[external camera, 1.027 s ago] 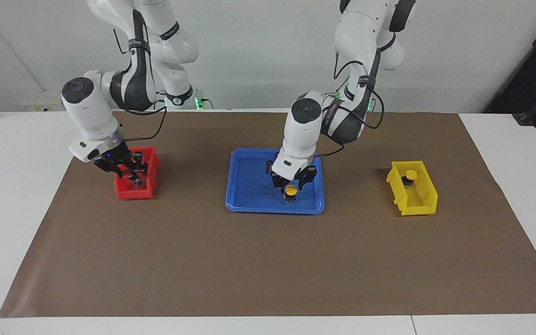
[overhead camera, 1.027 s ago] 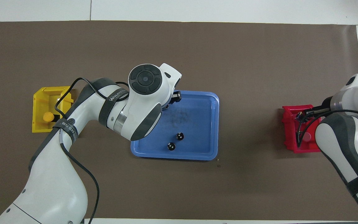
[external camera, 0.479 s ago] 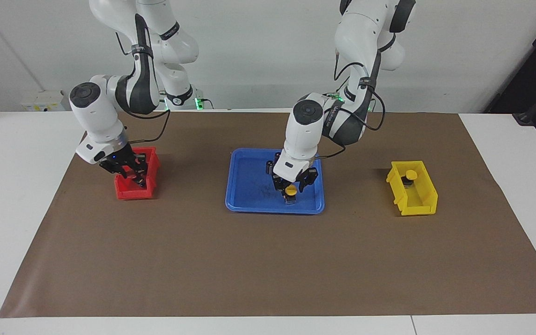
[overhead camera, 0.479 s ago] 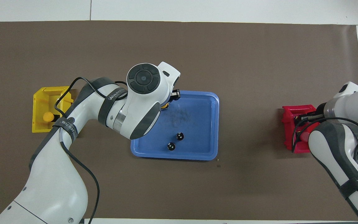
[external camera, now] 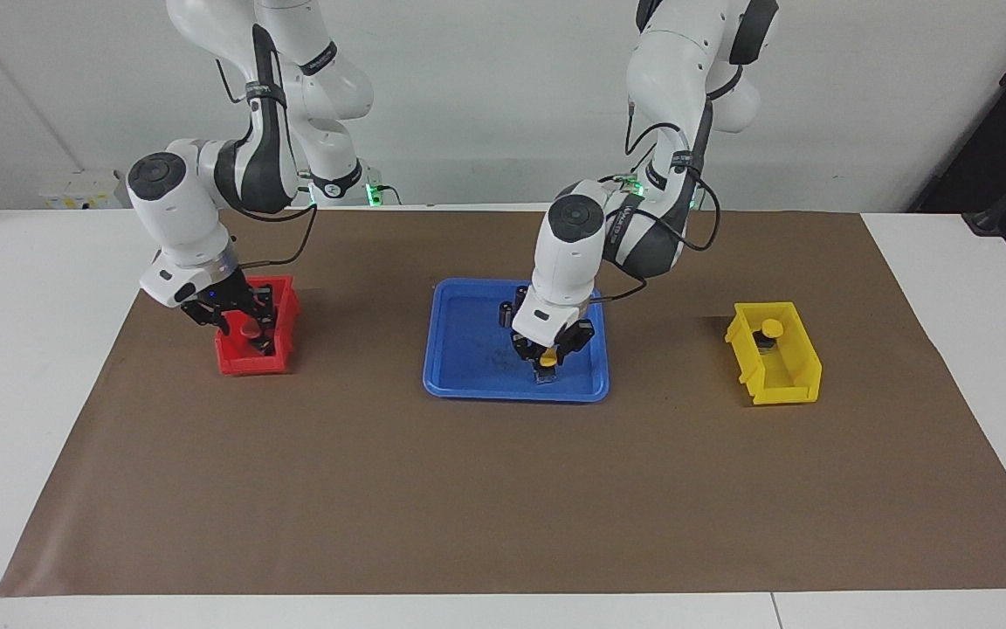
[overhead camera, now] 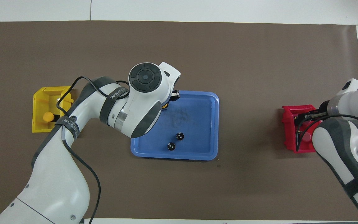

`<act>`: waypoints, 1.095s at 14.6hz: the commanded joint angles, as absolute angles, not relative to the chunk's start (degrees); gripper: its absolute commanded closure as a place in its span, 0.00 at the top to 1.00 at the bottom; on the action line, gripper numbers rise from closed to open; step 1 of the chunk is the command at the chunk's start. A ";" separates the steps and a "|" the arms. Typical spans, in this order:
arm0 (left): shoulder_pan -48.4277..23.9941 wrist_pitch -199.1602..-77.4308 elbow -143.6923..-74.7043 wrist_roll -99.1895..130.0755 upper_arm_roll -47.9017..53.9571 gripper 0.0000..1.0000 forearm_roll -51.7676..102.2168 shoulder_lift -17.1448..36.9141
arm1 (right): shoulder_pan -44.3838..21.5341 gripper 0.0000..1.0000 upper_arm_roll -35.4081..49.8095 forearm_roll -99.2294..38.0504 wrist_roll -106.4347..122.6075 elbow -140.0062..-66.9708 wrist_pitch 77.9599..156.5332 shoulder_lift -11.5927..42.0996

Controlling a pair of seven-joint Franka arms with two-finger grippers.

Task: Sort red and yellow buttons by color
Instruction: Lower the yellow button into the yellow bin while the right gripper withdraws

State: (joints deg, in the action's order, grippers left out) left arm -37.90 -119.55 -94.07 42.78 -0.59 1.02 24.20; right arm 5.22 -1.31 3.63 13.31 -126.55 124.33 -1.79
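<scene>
In the blue tray (external camera: pixel 468 336), near its edge farther from the robots, stands a yellow button (external camera: pixel 547 359). My left gripper (external camera: pixel 546 365) is down on it and shut around it. From overhead only a sliver of that yellow button (overhead camera: pixel 165 106) shows under the wrist. Another yellow button (external camera: pixel 771 328) sits in the yellow bin (external camera: pixel 778 380). My right gripper (external camera: pixel 247 337) hangs in the red bin (external camera: pixel 237 361), open, with a red button (external camera: pixel 247 331) showing between its fingers.
Two dark capless cylinders (overhead camera: pixel 180 136) (overhead camera: pixel 171 146) stand in the blue tray (overhead camera: pixel 204 124), at its edge nearer to the robots. The yellow bin (overhead camera: pixel 39 105) and red bin (overhead camera: pixel 291 124) sit on the brown mat at the table's two ends.
My left gripper has closed on the yellow button in the tray. My right gripper has opened over the red bin, and a red cap now shows there.
</scene>
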 commanded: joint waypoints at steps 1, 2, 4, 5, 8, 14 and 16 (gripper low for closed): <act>-34.56 -105.61 -85.45 42.90 -1.14 0.01 0.44 21.47 | 5.54 0.67 -0.79 3.26 14.15 -117.27 115.86 -1.23; -32.54 -101.47 -85.34 41.85 -1.06 0.01 0.44 18.57 | 5.19 0.71 -0.18 3.08 13.11 -114.46 112.97 -1.40; -27.71 -94.43 -85.96 35.45 -1.14 0.01 0.70 13.46 | 4.66 0.81 0.09 2.90 10.56 -109.97 106.47 -2.37; -24.38 -91.78 -86.13 32.37 -1.14 0.01 0.70 11.79 | 4.66 0.90 0.17 1.42 10.11 -107.95 103.39 -2.90; -11.56 -91.93 -90.87 16.33 -1.14 0.01 0.62 8.09 | 4.75 1.00 0.35 -1.93 6.51 -100.14 93.12 -3.52; -2.37 -113.99 -106.87 4.50 -1.14 0.01 0.62 4.57 | 5.27 1.00 -0.17 -2.02 5.63 -95.01 84.91 -4.57; -2.29 -114.52 -107.31 1.07 -1.23 0.01 0.62 5.09 | 5.01 1.00 -0.18 -2.02 5.54 -95.01 84.64 -5.45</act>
State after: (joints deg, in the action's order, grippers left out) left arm -1.92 -112.81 -104.20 3.68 -1.47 0.97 7.62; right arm 4.84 -0.22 -1.10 6.16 -95.61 85.69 -4.76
